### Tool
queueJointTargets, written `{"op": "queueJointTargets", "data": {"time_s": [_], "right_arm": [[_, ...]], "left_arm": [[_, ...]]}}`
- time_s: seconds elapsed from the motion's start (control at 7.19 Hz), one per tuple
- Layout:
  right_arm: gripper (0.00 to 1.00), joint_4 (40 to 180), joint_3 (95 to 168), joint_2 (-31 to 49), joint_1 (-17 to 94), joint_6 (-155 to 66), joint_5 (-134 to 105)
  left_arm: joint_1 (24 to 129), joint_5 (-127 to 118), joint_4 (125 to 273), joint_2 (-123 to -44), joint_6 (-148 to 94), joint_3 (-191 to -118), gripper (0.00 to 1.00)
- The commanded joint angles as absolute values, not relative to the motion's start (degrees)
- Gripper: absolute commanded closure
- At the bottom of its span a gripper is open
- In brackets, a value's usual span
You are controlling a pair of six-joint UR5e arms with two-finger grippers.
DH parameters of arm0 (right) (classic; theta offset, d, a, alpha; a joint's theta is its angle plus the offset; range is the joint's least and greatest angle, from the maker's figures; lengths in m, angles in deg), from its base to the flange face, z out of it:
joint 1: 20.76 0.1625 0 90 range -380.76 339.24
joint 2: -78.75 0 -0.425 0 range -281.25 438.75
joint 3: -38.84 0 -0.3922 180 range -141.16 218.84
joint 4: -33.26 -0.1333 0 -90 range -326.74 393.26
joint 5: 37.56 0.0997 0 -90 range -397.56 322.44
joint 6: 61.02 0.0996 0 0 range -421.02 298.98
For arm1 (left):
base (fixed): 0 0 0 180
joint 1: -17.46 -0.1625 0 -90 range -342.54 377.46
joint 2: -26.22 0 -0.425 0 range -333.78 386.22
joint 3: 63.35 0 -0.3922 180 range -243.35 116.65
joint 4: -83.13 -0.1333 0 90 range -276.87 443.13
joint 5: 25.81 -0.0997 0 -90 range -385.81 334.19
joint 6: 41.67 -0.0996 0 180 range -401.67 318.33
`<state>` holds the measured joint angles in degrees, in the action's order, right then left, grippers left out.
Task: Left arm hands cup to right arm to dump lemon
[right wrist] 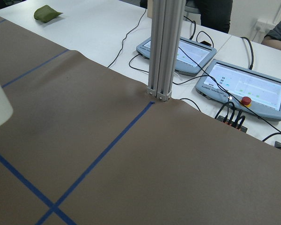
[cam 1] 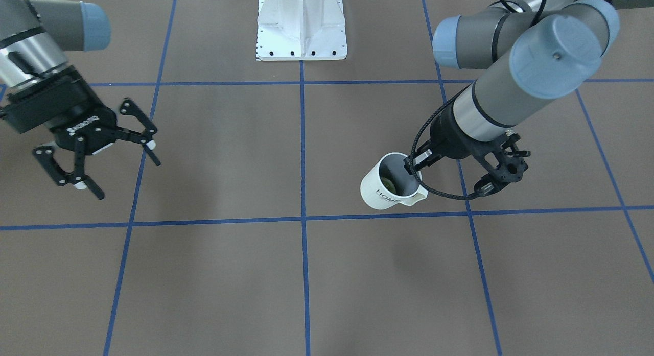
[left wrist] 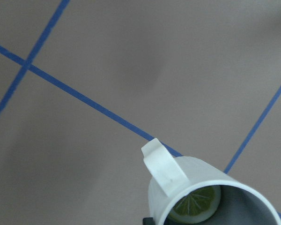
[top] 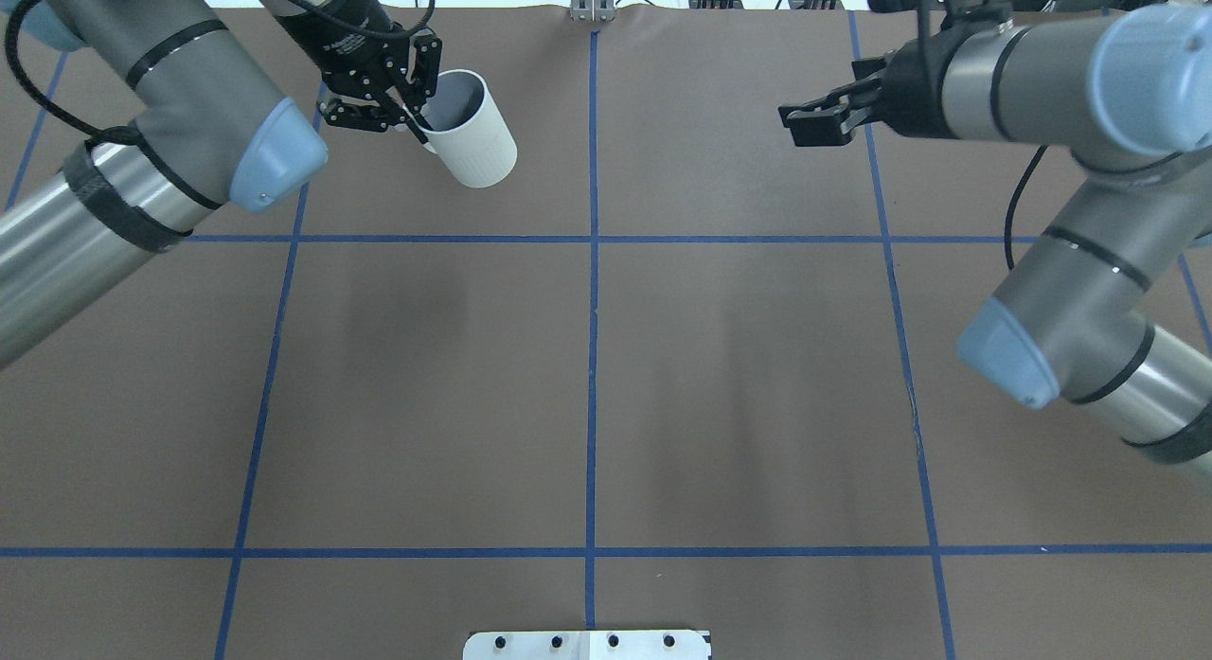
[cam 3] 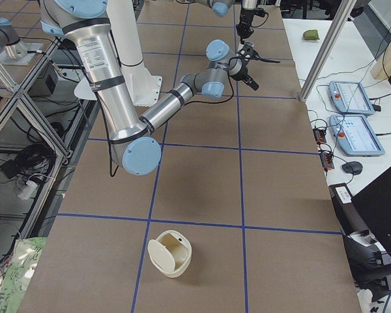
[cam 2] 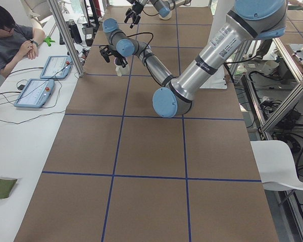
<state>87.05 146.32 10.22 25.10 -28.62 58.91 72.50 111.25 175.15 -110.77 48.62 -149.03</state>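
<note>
The worktop (top: 739, 385) is a flat brown mat that blue tape lines (top: 592, 262) divide into large squares, with one white mounting plate (cam 1: 301, 24) bolted at its edge on the robot's side. Along the far edge runs a white side table carrying two tablet-like screens (right wrist: 180, 49) (right wrist: 246, 86), loose cables and one green pouch (right wrist: 47, 12), and one aluminium post (right wrist: 164, 47) rises where mat and table meet. Two people are at that table. A single cream, open-fronted rounded piece (cam 3: 171, 254) stands alone at the worktop's end on the robot's right. There are two arms, one cup and one lemon slice. The left arm (cam 1: 511, 90) reaches over the far squares on its own side, and the left fingers (cam 1: 415, 163) are clamped on the rim of the cup (cam 1: 380, 192), close to its handle. The cup hangs tilted above the mat, its shadow lying apart from it, and the lemon (left wrist: 196, 206) rests inside against the dark wall. The right arm (top: 1042, 63) is well apart on the other side. The right fingers (top: 810, 122) are spread wide in the front view and hold nothing.
</note>
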Motion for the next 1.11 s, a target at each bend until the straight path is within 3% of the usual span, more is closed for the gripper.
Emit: {"op": "queueJointTargets", "data": {"time_s": [0.0, 0.97], "right_arm": [[0.01, 87.0, 147.0, 11.4, 12.0, -29.1, 39.8], [0.01, 90.2, 143.5, 17.3, 3.0, -33.9, 26.7]], "left_arm": [[71.6, 111.2, 176.6, -115.8, 53.5, -144.1, 1.0], [66.9, 111.1, 180.3, -120.8, 55.0, -140.2, 1.0]]}}
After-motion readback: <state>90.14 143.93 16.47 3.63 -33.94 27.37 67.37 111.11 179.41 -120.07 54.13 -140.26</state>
